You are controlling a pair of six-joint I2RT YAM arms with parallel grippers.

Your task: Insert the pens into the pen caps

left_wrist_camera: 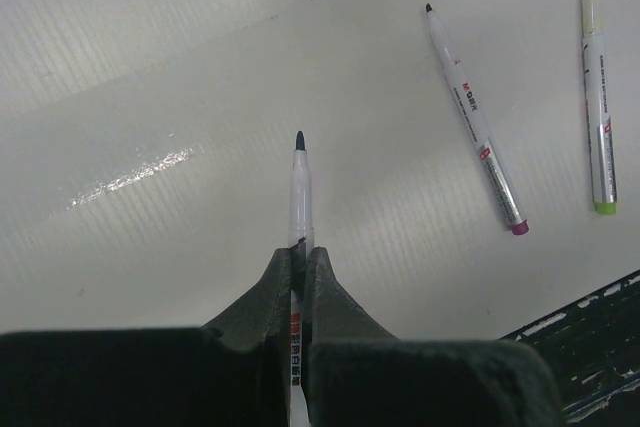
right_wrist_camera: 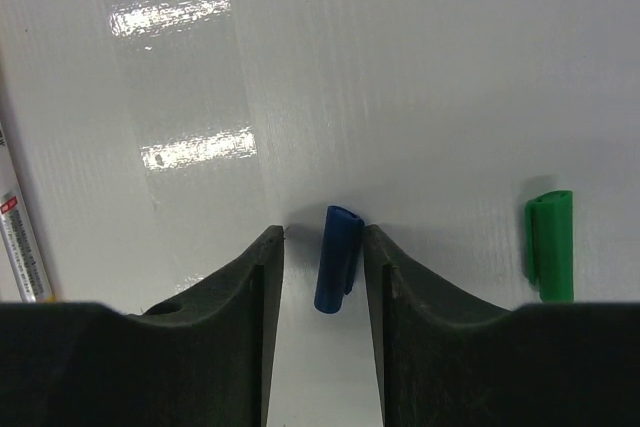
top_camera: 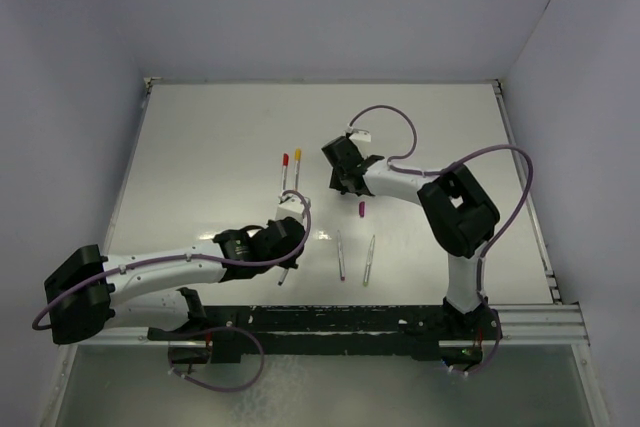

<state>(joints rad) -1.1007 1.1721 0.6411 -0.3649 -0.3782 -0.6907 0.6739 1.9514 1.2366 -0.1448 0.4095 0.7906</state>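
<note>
My left gripper (left_wrist_camera: 303,252) is shut on a pale pen (left_wrist_camera: 299,179) with a dark tip that points away over the table; in the top view the gripper (top_camera: 288,239) is at centre front. My right gripper (right_wrist_camera: 323,237) is open and low on the table, with its jaws either side of a blue cap (right_wrist_camera: 338,259) that lies against the right finger (right_wrist_camera: 385,277). A green cap (right_wrist_camera: 550,245) lies to its right. A purple cap (top_camera: 362,210) lies just in front of the right gripper (top_camera: 346,181). Two uncapped pens (top_camera: 341,255) (top_camera: 370,259) lie side by side.
Two pens with a red cap (top_camera: 285,160) and a yellow cap (top_camera: 297,155) on them lie behind the left gripper. In the left wrist view, a purple-ended pen (left_wrist_camera: 475,117) and a green-tipped pen (left_wrist_camera: 597,97) lie at the right. The black base rail (top_camera: 340,322) runs along the near edge.
</note>
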